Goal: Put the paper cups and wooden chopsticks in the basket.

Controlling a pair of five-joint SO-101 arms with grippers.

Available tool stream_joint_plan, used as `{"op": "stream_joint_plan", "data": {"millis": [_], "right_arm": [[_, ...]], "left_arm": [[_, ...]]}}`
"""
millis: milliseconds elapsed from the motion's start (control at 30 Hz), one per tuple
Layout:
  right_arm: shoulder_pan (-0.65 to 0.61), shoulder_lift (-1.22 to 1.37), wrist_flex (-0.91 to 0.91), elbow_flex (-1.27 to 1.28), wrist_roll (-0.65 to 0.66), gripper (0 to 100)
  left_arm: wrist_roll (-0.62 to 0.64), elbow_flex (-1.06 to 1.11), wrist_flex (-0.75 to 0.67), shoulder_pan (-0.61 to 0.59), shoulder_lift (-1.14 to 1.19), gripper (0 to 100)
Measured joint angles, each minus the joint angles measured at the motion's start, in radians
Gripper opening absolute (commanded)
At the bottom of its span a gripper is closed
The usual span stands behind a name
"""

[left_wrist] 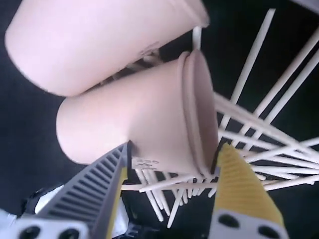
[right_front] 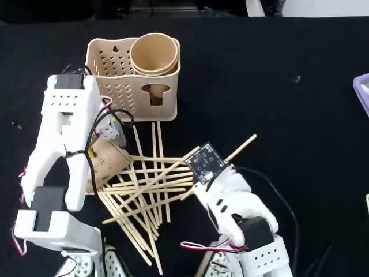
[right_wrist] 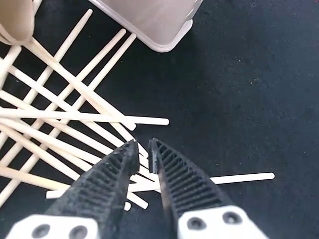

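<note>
A beige slotted basket (right_front: 132, 92) stands at the back of the black table with paper cups (right_front: 154, 53) nested in it. Many wooden chopsticks (right_front: 144, 184) lie crossed in a pile in front of it. A paper cup (right_front: 106, 158) lies on its side at the pile's left edge. My left gripper (left_wrist: 174, 147) is part open, its grey finger over the side of that cup (left_wrist: 149, 119) and its yellow finger just past the rim. A second cup (left_wrist: 99, 40) lies just beyond. My right gripper (right_wrist: 142, 144) hangs shut just over the chopsticks (right_wrist: 75, 117), near the basket's corner (right_wrist: 149, 20).
The left arm (right_front: 57, 150) stretches along the table's left side and the right arm (right_front: 230, 202) comes in from the front. A purple object (right_front: 363, 92) sits at the right edge. Bare black cloth lies to the right of the pile.
</note>
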Motion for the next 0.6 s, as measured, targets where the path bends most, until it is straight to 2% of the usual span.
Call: {"op": "stream_joint_plan", "data": {"millis": [233,600], "right_arm": [[0.000,0.000,0.000,0.000,0.000,5.0],[0.000,0.000,0.000,0.000,0.000,5.0]], "left_arm": [[-0.006,0.000,0.028,0.000,0.009,11],[-0.118,-0.002,0.037,-0.023,-0.025,10]]}}
